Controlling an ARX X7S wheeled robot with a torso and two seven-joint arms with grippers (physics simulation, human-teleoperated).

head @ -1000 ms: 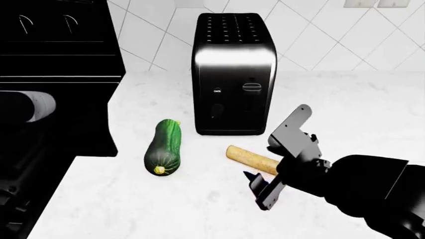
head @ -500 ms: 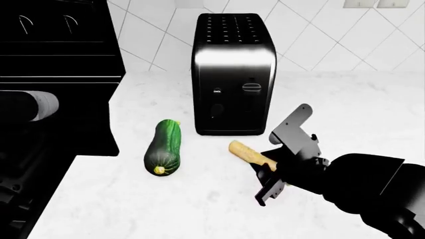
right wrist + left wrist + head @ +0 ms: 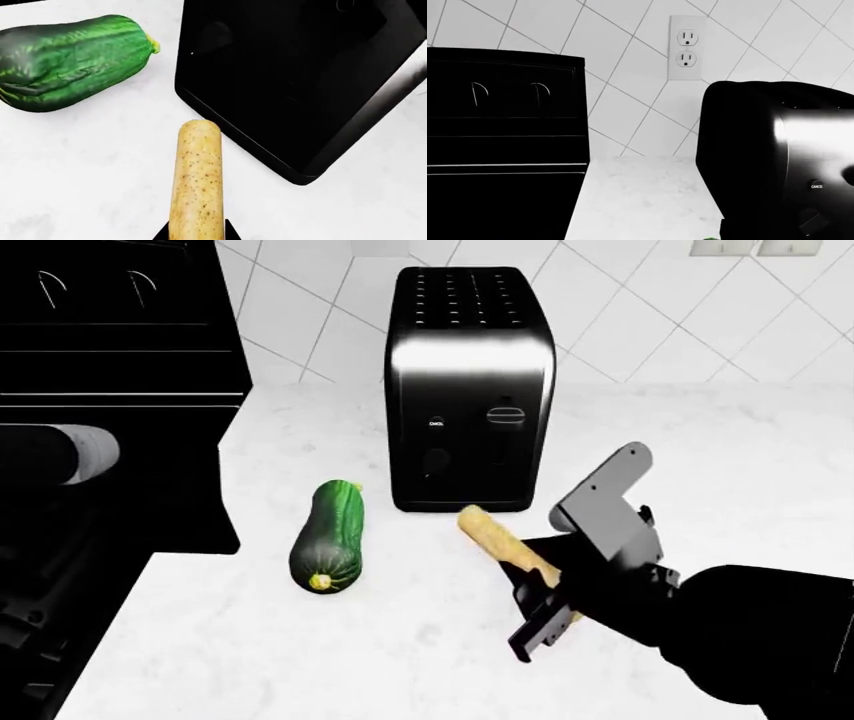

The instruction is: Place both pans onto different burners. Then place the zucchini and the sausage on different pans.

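The right gripper (image 3: 554, 585) is clamped on the slim tan sausage (image 3: 497, 540), whose free end juts toward the glossy black toaster (image 3: 467, 390). The fat dark green zucchini (image 3: 330, 536) lies on the white marble worktop (image 3: 267, 640) well left of it.

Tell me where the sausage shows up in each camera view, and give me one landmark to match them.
Head view: sausage, lower centre, in the right gripper.
Right wrist view: sausage, bottom centre.
Left wrist view: not in it.
Shared landmark: the black toaster.
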